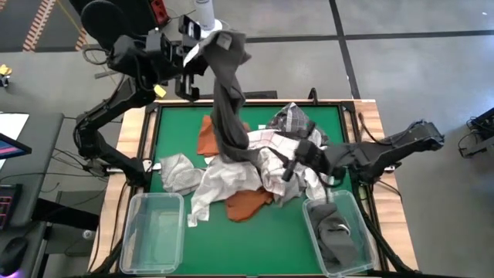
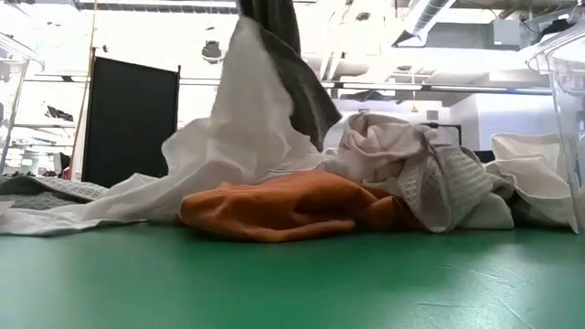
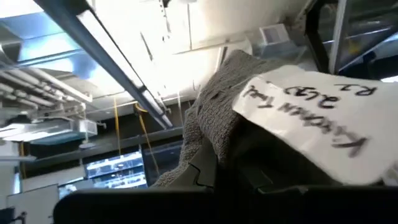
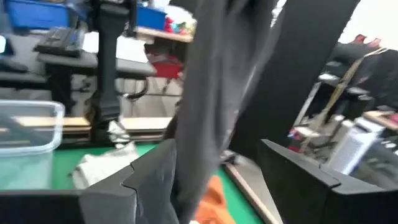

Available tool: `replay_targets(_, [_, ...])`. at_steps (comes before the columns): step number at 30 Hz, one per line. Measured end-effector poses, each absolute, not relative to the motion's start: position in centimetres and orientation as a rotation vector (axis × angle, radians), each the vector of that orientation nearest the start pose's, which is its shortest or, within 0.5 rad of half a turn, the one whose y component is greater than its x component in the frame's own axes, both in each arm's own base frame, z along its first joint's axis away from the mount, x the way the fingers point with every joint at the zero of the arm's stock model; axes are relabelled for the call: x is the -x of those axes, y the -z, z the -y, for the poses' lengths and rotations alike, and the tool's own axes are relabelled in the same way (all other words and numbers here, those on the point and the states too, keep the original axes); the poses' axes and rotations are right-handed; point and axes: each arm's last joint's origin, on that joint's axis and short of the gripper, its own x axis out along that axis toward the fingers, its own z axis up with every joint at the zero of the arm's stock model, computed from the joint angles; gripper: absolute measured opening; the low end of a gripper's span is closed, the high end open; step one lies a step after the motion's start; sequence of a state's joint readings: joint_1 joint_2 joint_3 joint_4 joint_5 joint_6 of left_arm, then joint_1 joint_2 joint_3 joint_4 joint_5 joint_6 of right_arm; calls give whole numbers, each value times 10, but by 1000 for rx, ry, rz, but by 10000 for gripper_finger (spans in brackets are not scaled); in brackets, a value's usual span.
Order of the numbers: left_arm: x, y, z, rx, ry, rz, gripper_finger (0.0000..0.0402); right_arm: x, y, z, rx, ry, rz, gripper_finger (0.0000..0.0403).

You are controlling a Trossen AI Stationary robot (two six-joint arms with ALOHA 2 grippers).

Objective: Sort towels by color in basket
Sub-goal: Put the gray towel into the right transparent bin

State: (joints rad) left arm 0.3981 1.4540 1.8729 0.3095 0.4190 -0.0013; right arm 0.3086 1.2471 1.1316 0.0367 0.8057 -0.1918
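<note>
1. The left gripper (image 1: 210,40) is clamped on one end of a long dark grey cloth towel (image 1: 228,108), raised high over the far edge of the green table (image 1: 174,127).
2. The towel's lower end trails into the heap of white and rust-orange towels (image 1: 239,181); lifting it clear before carrying should avoid dragging others.
3. The right gripper (image 1: 289,166), fingers apart, is high over the heap, the hanging towel just beside it.
4. A clear plastic bin (image 1: 340,232) at the near right holds grey cloth already.

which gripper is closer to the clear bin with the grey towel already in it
Right. The right gripper sits open over the towel pile, just beyond the bin holding a dark grey towel. The left gripper is raised past the table's far edge, shut on the long dark grey towel.
</note>
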Motion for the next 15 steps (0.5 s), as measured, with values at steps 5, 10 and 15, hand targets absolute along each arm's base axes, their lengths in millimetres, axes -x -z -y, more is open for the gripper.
replay_targets(5, [-245,-581,-90,-267,22,643,8,-300,-356,-42,228,507,-159,270])
replay_targets(10, [-245,-581,-90,-238,30,641,8,-329,-341,-21,238,570,-114,270])
replay_targets(15, [-246,-581,-90,-224,36,641,8,-352,-334,-2,240,468,-10,270])
